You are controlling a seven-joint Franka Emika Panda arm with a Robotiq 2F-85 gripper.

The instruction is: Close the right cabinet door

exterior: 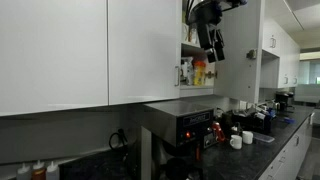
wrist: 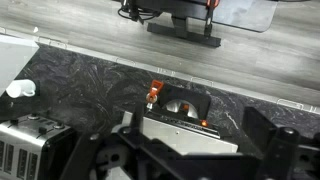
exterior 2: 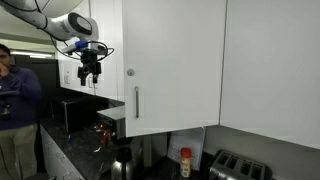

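All around me, wide glossy white wall doors [exterior: 60,50] overhead, a dark marbled bench [wrist: 90,85] below carrying a black appliance [exterior: 185,125] and a toaster [exterior 2: 238,167], and a person in purple [exterior 2: 15,100] standing by.

Glossy right cabinet door [exterior 2: 175,60], silver metal handle [exterior 2: 136,103], polished veined countertop [wrist: 90,85].

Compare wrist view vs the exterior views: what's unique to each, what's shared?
Wrist only: wood floor and a dark stand base beyond the counter. Exterior only: the cabinet door with its silver handle, shelf bottles, a person, the arm. Shared: the dark counter and the claw, which the wrist shows as two open black fingers up close.
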